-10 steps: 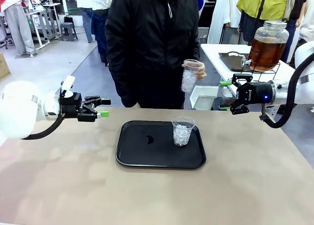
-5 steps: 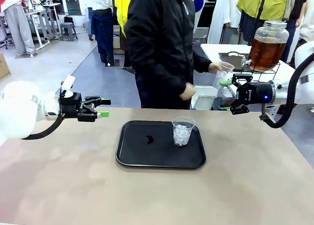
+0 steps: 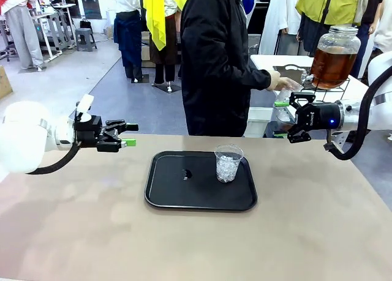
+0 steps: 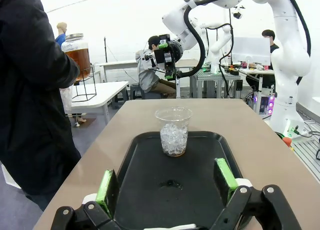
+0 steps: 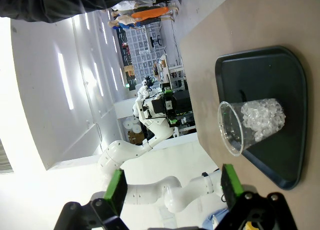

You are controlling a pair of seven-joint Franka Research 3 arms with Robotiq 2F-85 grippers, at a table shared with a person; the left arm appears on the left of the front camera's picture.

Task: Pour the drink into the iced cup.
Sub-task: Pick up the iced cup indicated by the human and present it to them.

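Brown table (image 3: 318, 232). At 12 o'clock a person (image 3: 214, 60) reaches toward the glass jar (image 3: 342, 37) of amber drink (image 3: 331, 67) at 2 o'clock. The black tray (image 3: 171, 192) lies at centre. The left gripper (image 3: 130, 134) at 9 o'clock and the right gripper (image 3: 280, 119) at 3 o'clock gape empty. The iced cup (image 3: 228, 163) stands at the tray's 3 o'clock.

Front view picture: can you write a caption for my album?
Ice cup sits on a black tray; a person holds another cup by the jar.

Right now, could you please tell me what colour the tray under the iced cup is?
The tray is black, clearest in the front view.
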